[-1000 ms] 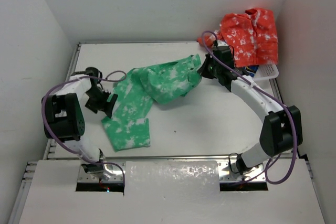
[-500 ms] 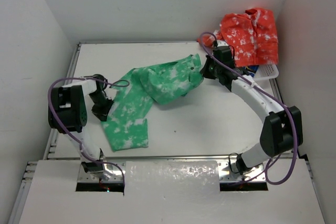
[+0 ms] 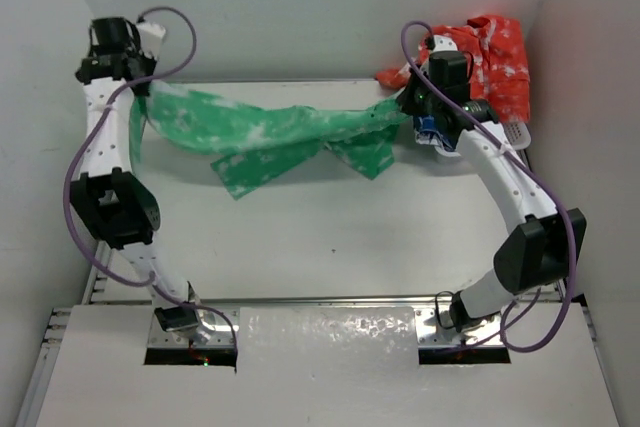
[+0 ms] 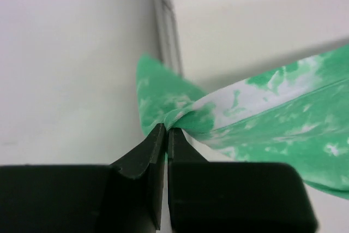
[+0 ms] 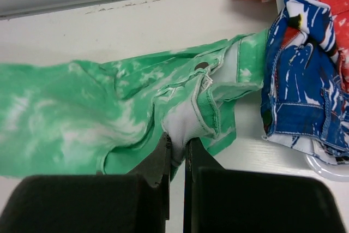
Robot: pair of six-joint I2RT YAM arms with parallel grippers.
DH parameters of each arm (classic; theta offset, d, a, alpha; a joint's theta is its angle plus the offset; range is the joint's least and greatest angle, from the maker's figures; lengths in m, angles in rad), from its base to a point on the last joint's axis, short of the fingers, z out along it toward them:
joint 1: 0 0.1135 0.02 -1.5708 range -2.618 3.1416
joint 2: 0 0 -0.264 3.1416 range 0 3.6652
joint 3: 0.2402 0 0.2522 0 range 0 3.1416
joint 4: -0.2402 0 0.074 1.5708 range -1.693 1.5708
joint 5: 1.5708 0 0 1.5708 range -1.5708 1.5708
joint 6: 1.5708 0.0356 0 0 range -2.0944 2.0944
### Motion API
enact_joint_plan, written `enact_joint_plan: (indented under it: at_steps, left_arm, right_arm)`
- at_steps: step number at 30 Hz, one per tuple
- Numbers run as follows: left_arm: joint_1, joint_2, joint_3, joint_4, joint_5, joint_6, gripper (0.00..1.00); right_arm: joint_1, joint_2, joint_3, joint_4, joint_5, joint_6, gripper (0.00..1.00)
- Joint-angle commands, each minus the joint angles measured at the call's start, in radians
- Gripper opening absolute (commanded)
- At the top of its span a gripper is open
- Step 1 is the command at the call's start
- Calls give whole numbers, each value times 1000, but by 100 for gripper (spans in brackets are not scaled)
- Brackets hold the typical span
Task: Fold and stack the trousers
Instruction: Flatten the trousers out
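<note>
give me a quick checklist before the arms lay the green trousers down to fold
1. Left gripper shut on trousers: ok, jaws pinch a cloth corner.
2. Right gripper shut on the waistband end: ok.
3. Cloth spread flat between the grips: not ok, it is twisted and one part hangs lower.
4. Waistband free of the blue garment: cannot tell, they lie edge to edge.
5. Leg hems lined up: cannot tell.

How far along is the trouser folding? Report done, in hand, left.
Done: both ends are gripped, left hand pinching one end, right hand the waistband by the button. In hand: the trousers hang stretched between them over the table. Left: no fold is made yet, and nothing is stacked.
</note>
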State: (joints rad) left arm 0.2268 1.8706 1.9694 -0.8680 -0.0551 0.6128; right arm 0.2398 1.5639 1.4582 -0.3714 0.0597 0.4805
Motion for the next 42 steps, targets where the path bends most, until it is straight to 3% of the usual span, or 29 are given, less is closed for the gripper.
enact_joint_plan:
  at_steps: [1, 7, 11, 17, 20, 22, 26, 27, 29, 30, 33, 35, 36, 37, 39, 40, 42]
  left_arm:
    - [8, -59, 115, -29, 38, 80, 0]
    - [8, -275, -82, 109, -11, 160, 0]
    - [14, -284, -156, 32, -63, 234, 0]
    - [88, -292, -80, -64, 3, 260, 0]
    - [86, -271, -101, -129, 64, 312, 0]
    - [72, -217, -138, -160, 184, 340, 0]
    - [-33, 18, -276, -111, 236, 332, 11]
    - [-35, 82, -250, -100, 259, 303, 16]
    - [-18, 303, -28, -100, 258, 143, 25]
    - [-6, 374, 213, -123, 226, 78, 30]
    - [5, 561, 596, -170, 80, -70, 39]
    - [3, 451, 525, -131, 86, -44, 45]
    - [5, 382, 324, -52, 89, -32, 51]
    - [5, 226, 207, -14, 92, 5, 54]
    - [3, 83, -84, 38, 98, 54, 59]
    - [5, -38, -169, 38, 98, 89, 59]
    - [3, -135, -368, 14, 104, 107, 60]
  right_arm:
    - [-7, -116, 7, 26, 37, -40, 0]
    - [-7, -264, -71, 28, 126, -112, 0]
    - [-5, -288, -96, 0, 97, -102, 0]
    - [-5, -367, -166, -27, 118, -106, 0]
    - [-5, -412, -216, -34, 134, -115, 0]
    - [-5, -421, -269, -20, 129, -96, 0]
    - [-5, -392, -373, 64, 100, -77, 0]
    - [-7, -380, -377, 65, 109, -74, 0]
    - [-5, -348, -374, 63, 120, -79, 0]
    - [-5, -340, -365, 62, 124, -86, 0]
    - [-5, -303, -329, 29, 115, -100, 0]
    - [-5, -285, -312, 3, 111, -105, 0]
    - [-5, -281, -311, 0, 111, -105, 0]
    - [-5, -278, -314, -3, 112, -103, 0]
    - [-5, -277, -325, -8, 115, -100, 0]
    - [-5, -275, -326, -11, 118, -97, 0]
    - [-5, -265, -320, -26, 123, -97, 0]
